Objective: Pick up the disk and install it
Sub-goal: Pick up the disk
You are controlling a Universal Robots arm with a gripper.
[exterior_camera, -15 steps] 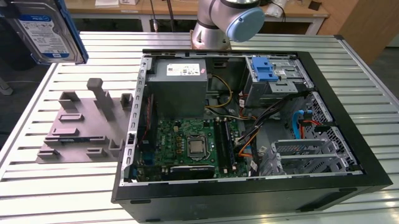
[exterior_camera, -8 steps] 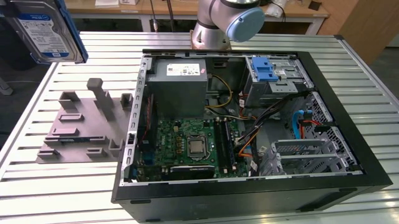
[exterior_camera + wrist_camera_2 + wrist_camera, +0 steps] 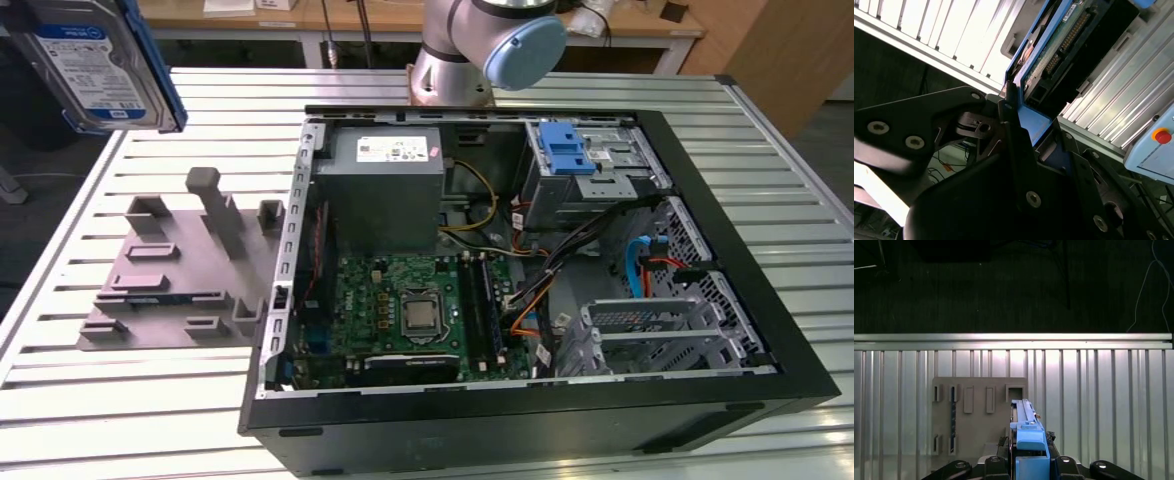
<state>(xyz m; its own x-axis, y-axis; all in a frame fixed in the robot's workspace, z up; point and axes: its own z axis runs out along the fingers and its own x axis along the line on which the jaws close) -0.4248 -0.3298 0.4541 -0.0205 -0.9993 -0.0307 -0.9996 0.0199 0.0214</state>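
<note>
The disk, a silver-grey drive with a white-and-blue label and a blue frame, hangs high at the exterior view's left, well above the slatted table. In the first wrist view I see the disk edge-on, its blue frame rising between the black fingers of my gripper. The second wrist view shows my gripper shut on the blue frame, with the disk's green circuit board and connectors beyond the fingers.
An open computer case lies on the table, with a grey power supply, a motherboard and a metal cage with a blue latch. A grey slotted holder sits left of the case. The arm's base stands behind the case.
</note>
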